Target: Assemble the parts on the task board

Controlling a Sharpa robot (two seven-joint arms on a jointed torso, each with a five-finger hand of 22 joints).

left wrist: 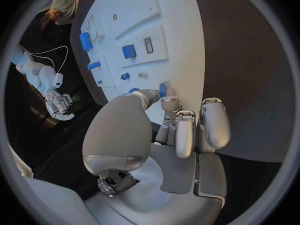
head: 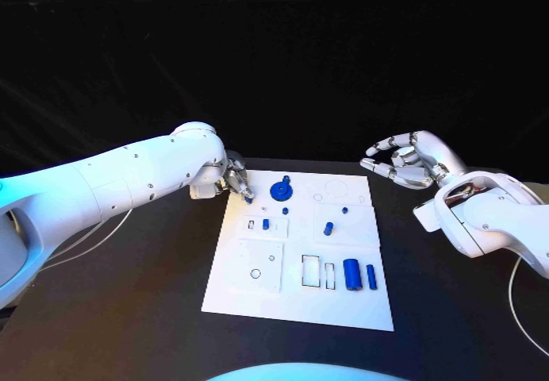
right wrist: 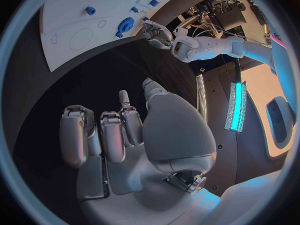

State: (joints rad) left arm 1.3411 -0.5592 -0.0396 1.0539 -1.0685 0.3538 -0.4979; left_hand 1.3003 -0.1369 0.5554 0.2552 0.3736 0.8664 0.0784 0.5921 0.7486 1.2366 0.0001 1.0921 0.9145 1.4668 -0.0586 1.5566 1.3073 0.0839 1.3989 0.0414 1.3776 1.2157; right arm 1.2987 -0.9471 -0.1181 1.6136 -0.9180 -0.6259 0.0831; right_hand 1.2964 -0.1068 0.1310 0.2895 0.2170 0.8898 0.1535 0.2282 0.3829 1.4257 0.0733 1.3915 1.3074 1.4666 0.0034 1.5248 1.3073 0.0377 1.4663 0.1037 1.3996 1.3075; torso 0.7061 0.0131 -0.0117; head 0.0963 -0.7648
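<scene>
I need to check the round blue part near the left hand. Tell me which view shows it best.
The head view: the round blue part lies in plain sight near the far edge of the white board, beside the left hand. The right wrist view shows it small and distant. In the left wrist view I cannot pick it out for certain.

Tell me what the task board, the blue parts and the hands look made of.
Task board: matte white, probably plastic, with shallow moulded recesses. Blue round part and blue cylinder: evenly coloured, likely plastic. Left hand and right hand: silver with a soft sheen, metal or coated plastic.
</scene>
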